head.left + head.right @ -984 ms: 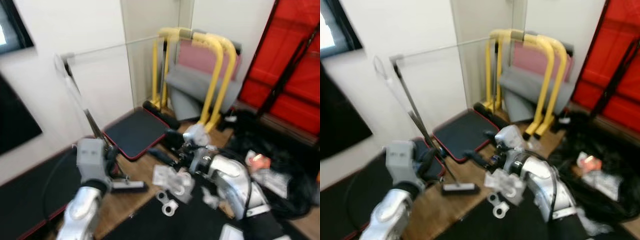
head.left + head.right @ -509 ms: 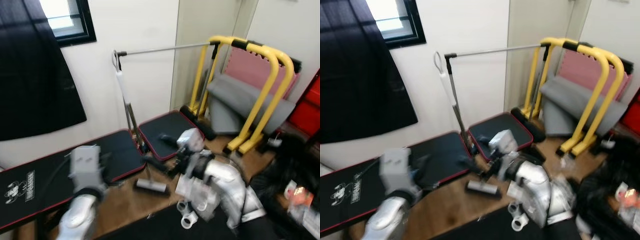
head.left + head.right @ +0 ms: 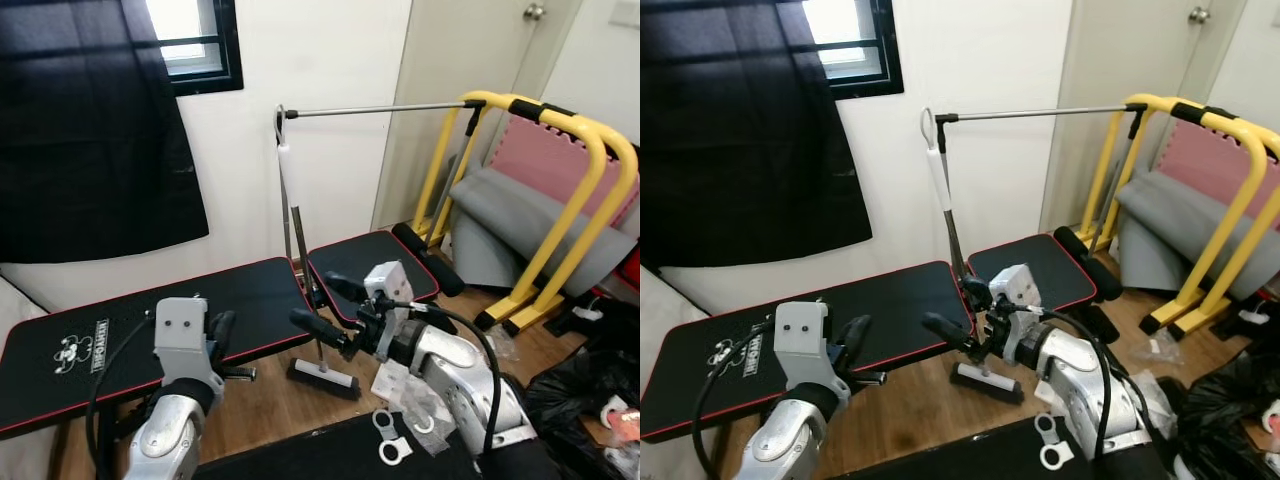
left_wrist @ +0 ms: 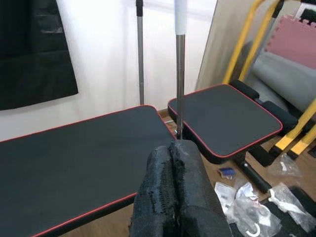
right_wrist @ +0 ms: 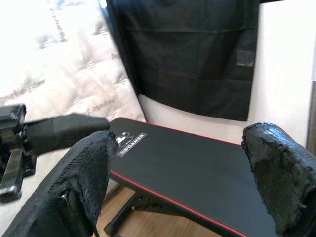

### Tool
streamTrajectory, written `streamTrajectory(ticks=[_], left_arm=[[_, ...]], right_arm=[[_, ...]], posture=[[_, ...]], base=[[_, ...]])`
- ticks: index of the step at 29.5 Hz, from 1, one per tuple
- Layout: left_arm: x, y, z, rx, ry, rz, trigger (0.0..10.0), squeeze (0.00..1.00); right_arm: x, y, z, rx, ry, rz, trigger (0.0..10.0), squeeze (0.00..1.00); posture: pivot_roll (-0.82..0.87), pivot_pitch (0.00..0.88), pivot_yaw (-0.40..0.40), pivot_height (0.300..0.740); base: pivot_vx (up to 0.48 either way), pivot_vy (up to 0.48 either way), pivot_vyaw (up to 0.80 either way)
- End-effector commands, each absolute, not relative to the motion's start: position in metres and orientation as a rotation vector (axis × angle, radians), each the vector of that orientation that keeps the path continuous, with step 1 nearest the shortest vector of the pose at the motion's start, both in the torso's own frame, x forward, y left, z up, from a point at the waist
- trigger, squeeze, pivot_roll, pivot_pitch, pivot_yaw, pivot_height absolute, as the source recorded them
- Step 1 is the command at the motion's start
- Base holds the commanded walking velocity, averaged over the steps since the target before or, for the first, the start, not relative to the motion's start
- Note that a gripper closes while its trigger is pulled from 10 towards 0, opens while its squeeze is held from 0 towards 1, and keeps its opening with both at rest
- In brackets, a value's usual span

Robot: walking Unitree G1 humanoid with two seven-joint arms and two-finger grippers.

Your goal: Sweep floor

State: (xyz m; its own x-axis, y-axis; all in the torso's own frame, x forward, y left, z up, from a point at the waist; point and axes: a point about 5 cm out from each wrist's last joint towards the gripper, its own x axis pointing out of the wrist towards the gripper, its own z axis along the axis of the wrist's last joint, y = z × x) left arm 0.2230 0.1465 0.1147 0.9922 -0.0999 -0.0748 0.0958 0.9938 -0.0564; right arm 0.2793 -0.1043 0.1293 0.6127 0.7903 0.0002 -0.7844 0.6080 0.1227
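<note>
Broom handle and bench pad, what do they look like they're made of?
Broom handle: looks like thin metal tube, grey and slightly shiny, with a white, probably plastic, grip sleeve at the top. Bench pad: seems to be black vinyl or leatherette over padding, matte, with red piping along the edge.

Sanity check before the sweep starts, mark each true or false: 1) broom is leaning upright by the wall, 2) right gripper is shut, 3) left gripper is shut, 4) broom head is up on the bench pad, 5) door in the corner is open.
1. True: the broom stands upright against the white wall.
2. False: the right gripper is open, its fingers wide apart.
3. True: the left gripper is shut, holding nothing.
4. False: the broom head rests on the wooden floor, in front of the black bench.
5. False: the door is closed.
</note>
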Motion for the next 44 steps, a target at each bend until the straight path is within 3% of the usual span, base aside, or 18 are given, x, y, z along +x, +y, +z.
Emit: streamTrajectory(ticks=[1, 9, 15, 24, 34, 44], left_arm=[[0.223, 0.141, 0.119, -0.036, 0.059, -0.143, 10.0, 0.00], [0.224, 0.128, 0.125, -0.044, 0.041, -0.221, 10.0, 0.00], [0.240, 0.118, 0.131, -0.164, 0.046, -0.206, 10.0, 0.00], [0.249, 0.112, 0.119, 0.009, 0.080, -0.256, 10.0, 0.00], [0.251, 0.120, 0.117, 0.009, 0.095, -0.222, 10.0, 0.00], [0.256, 0.112, 0.122, -0.016, 0.082, -0.263, 10.0, 0.00]], right_arm=[[0.277, -0.102, 0.126, 0.131, 0.072, 0.921, 10.0, 0.00], [0.273, -0.100, 0.127, 0.139, 0.068, 0.930, 10.0, 0.00], [0.267, -0.104, 0.127, 0.155, 0.078, 0.938, 10.0, 0.00], [0.265, -0.113, 0.138, 0.204, 0.060, 0.899, 10.0, 0.00], [0.274, -0.106, 0.137, 0.153, 0.045, 0.865, 10.0, 0.00], [0.278, -0.113, 0.133, 0.085, 0.054, 0.798, 10.0, 0.00]], posture=[[-0.07, 0.000, -0.045, 0.740], [-0.07, 0.000, -0.039, 0.740], [-0.11, 0.000, -0.010, 0.740], [-0.14, 0.000, 0.016, 0.740], [-0.12, 0.000, -0.004, 0.740], [-0.13, 0.000, 0.002, 0.740]], base=[[0.000, 0.000, 0.00], [0.000, 0.000, 0.00], [0.000, 0.000, 0.00], [0.000, 0.000, 0.00], [0.000, 0.000, 0.00], [0.000, 0.000, 0.00]])
